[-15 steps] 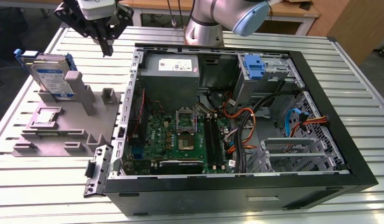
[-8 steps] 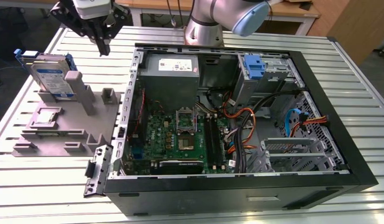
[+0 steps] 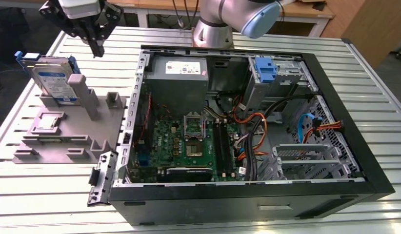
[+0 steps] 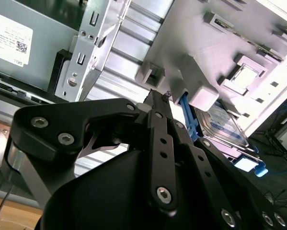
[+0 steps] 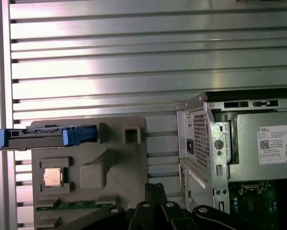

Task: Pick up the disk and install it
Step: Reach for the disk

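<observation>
Gripper [image 3: 97,51], fingers closed and empty, hovers at one o'clock of the disk [image 3: 52,82] in the exterior view, likely the approach step; grasping needs them opened.

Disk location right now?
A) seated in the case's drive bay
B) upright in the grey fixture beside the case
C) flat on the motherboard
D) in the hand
B: the disk stands on edge in the grey fixture at the exterior view's left, outside the case; the hand is shut, clear of it.
</observation>
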Robot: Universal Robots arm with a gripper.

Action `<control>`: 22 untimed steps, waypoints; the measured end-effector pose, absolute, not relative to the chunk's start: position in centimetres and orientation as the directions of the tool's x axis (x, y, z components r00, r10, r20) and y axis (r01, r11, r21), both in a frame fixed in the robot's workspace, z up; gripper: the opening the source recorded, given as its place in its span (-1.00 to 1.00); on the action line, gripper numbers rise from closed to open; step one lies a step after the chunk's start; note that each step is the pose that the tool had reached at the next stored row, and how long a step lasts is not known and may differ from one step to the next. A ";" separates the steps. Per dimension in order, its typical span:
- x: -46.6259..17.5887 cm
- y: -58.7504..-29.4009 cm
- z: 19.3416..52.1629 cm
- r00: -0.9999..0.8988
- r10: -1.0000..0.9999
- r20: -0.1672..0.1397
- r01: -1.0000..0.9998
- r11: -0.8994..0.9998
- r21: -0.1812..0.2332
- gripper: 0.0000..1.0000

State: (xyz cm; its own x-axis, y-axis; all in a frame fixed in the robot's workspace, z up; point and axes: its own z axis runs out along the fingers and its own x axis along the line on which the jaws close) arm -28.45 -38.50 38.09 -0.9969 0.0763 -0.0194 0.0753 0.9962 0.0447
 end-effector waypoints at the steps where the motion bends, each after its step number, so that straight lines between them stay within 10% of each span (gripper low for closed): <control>1: -28.5 -38.5 38.1 -0.997 0.076 -0.019 0.075 0.996 0.045 -0.80; 22: -29.4 -38.5 38.1 -0.997 0.076 -0.019 0.075 0.996 0.045 -0.80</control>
